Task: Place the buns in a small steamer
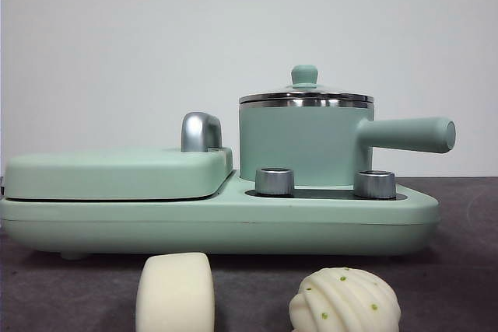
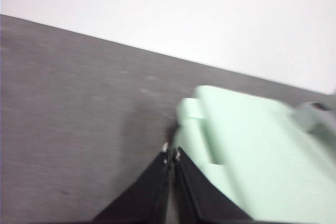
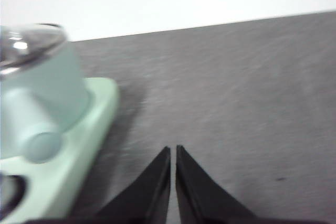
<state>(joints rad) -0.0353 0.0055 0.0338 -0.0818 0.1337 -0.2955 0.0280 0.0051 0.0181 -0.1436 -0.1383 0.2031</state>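
Two cream-white buns lie at the front of the grey table in the front view: a smooth blocky bun (image 1: 175, 293) on the left and a round ridged bun with green dots (image 1: 345, 301) on the right. Behind them the mint-green small steamer (image 1: 305, 141) stands on the right side of the cooker base, its glass lid (image 1: 305, 96) on and its long handle (image 1: 408, 134) pointing right. My left gripper (image 2: 171, 156) is shut and empty, hovering beside the cooker's flat-lid end. My right gripper (image 3: 172, 151) is shut and empty over bare table, to the side of the steamer (image 3: 39, 85).
The mint-green cooker base (image 1: 218, 223) spans the table, with a flat hinged griddle lid (image 1: 117, 172) on its left half, a chrome hinge handle (image 1: 201, 131) and two chrome knobs (image 1: 274, 181) in front of the pot. A white wall stands behind.
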